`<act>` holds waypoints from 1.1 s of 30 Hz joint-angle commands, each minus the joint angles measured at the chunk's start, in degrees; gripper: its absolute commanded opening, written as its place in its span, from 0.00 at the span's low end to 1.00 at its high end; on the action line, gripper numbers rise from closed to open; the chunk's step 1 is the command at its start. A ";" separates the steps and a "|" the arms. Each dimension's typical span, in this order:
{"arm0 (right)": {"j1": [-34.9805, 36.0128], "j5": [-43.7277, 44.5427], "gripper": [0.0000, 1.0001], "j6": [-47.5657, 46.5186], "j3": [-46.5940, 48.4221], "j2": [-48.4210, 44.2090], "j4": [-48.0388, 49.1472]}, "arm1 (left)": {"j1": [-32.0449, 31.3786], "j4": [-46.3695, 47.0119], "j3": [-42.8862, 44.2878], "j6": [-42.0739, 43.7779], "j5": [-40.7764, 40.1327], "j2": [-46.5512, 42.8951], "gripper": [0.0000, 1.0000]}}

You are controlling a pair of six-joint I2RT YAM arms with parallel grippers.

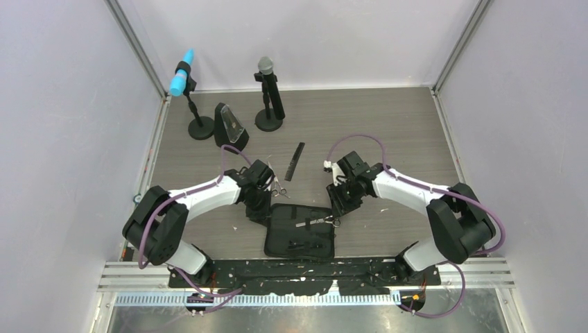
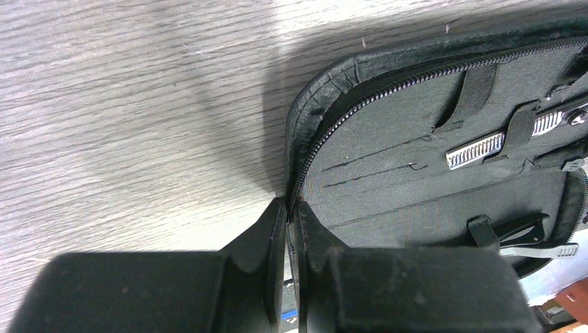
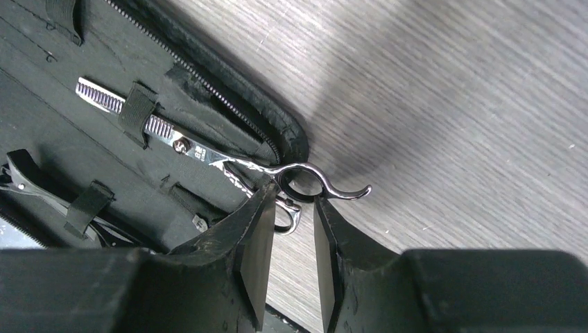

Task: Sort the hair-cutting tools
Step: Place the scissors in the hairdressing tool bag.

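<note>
place: lab test cell | evidence: plain white enclosure walls (image 1: pixel 62 104), aluminium frame posts (image 1: pixel 139 52), wood-grain table (image 1: pixel 388 118), two microphones on stands (image 1: pixel 267 97)

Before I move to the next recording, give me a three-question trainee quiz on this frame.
1. True or false: the long narrow black comb lies inside the open black zippered pouch.
2. Which gripper pinches the pouch's zippered edge? A left gripper B right gripper
3. What sits between the right gripper's fingers?

Key
1. False: it lies on the wooden table.
2. A
3. The finger-ring handle of the silver toothed scissors, whose blade is under the pouch's elastic straps.
</note>
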 commanded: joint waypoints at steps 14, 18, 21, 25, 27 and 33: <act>1.22 5.57 0.39 9.64 -4.90 -12.68 2.60 | -1.82 1.87 0.34 -1.44 0.01 -1.43 0.09; 1.09 6.53 0.41 11.81 -6.12 -13.93 3.21 | -1.90 1.93 0.34 -1.48 -0.02 -1.34 0.09; 1.18 4.44 0.41 12.42 -8.24 -13.89 3.97 | -2.04 1.94 0.37 -1.45 -0.02 -1.32 0.09; 1.20 4.03 0.42 13.19 -10.49 -14.16 4.76 | -2.20 2.10 0.42 -1.48 0.12 -1.22 0.09; 1.24 3.62 0.42 13.64 -11.24 -14.10 5.35 | -2.39 2.11 0.50 -1.50 0.18 -1.25 0.09; 2.11 3.01 0.41 15.06 -12.23 -13.71 7.58 | -2.91 2.13 0.78 -1.61 0.22 -1.21 0.09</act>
